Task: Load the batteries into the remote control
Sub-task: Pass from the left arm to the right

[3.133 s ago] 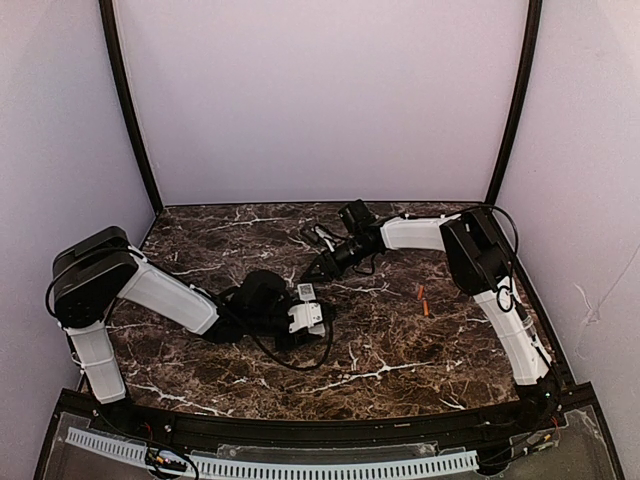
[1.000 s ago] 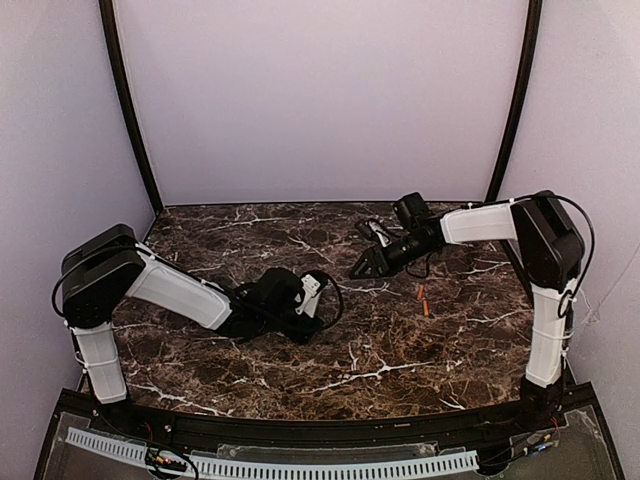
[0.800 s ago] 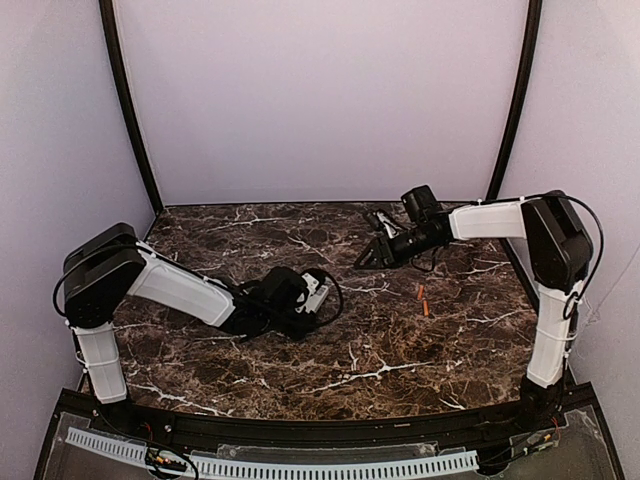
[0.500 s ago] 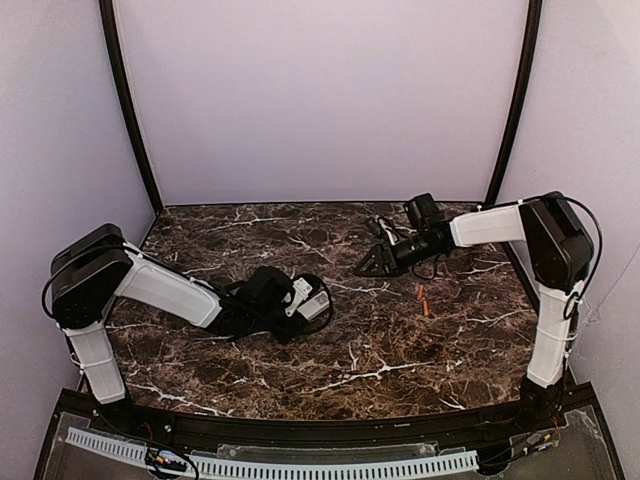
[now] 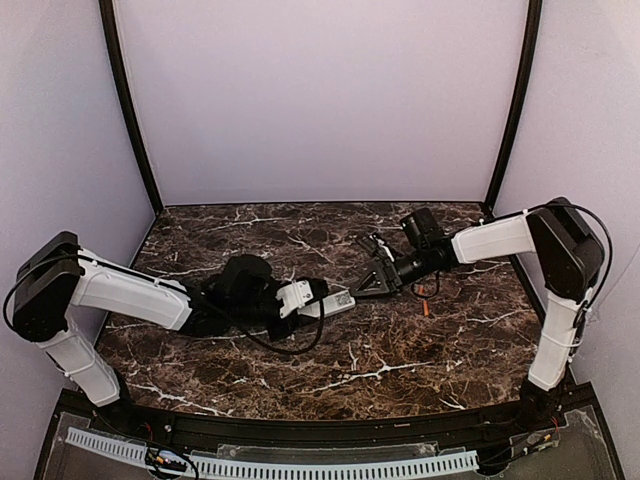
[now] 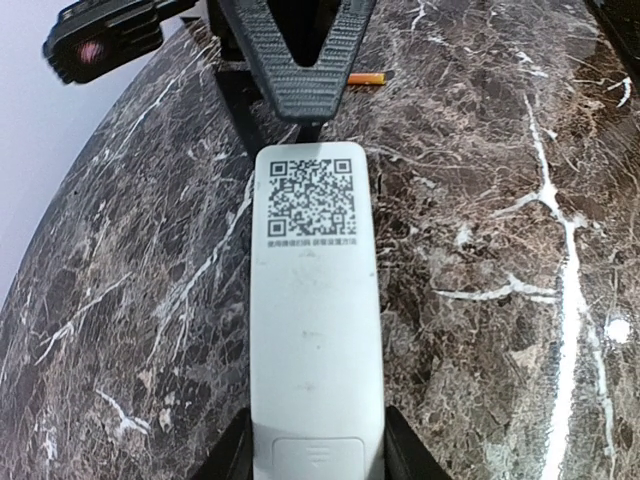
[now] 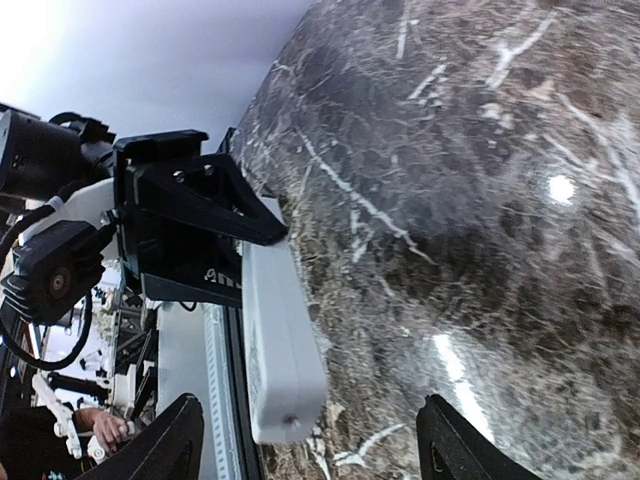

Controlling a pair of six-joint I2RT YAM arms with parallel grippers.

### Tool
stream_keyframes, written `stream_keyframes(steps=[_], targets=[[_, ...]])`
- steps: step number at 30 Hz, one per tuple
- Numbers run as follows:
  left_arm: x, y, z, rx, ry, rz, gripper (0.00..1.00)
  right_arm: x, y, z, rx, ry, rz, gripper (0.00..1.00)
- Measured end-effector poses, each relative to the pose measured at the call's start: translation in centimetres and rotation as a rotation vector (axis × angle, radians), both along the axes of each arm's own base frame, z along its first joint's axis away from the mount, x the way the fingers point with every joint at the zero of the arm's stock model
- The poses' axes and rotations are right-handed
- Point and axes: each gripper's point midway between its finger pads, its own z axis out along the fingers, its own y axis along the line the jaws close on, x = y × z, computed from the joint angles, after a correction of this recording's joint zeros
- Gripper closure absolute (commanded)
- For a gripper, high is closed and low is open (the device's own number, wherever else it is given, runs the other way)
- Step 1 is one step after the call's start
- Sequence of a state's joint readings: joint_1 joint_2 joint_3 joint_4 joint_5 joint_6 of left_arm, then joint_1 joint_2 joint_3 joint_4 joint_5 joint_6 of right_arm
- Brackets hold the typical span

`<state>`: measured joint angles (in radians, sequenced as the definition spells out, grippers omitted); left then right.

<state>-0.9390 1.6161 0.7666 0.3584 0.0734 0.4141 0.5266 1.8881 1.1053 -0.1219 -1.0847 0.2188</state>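
1. dark brown marbled stone made up the surface [image 5: 400, 360], with plain lilac walls behind it.
2. the white remote control [image 5: 330, 303] sat just left of centre in the top view. its long axis ran left to right and its square code label faced up.
3. the left gripper [image 5: 300, 300] was clamped on the remote control's left end. in the left wrist view the remote control [image 6: 315, 320] filled the middle of the frame, with the left gripper [image 6: 318, 462] squeezing both long edges at the bottom.
4. the remote control hung above the surface.
5. the right gripper [image 5: 372, 284] pointed in from the right of the top view with its fingers spread apart and nothing between them. its tips were just beside the remote control's free end, and whether they touched could not be told.
6. the right wrist view showed the remote control [image 7: 280, 350] lengthwise at lower left, with the right gripper [image 7: 315, 440] wide apart at the bottom edge.
7. an orange-red battery [image 5: 426, 306] lay on the surface right of centre, just beside the right arm's wrist and well apart from the remote control. its tip [image 6: 365, 77] showed at the top of the left wrist view.
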Motion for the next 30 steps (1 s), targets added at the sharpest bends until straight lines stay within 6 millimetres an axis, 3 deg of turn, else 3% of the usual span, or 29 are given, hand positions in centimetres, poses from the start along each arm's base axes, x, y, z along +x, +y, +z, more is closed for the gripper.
stream_keyframes(steps=[7,15,27,30], targets=[[-1.4,-1.1,0.7,-0.001,-0.037,-0.089,0.76,-3.0,2.0,1.6,0.06,-0.005,0.108,0.42],[-1.8,-1.4,1.5,-0.002,-0.077,-0.119,0.75,-4.0,2.6,2.3,0.095,0.007,0.147,0.62],[-1.5,-1.3,2.3,0.011,-0.136,-0.111,0.76,-4.2,2.8,2.4,0.108,0.024,0.16,0.67],[-1.1,-1.2,2.5,0.016,-0.152,-0.097,0.76,-4.3,2.8,2.2,0.105,0.031,0.163,0.73]])
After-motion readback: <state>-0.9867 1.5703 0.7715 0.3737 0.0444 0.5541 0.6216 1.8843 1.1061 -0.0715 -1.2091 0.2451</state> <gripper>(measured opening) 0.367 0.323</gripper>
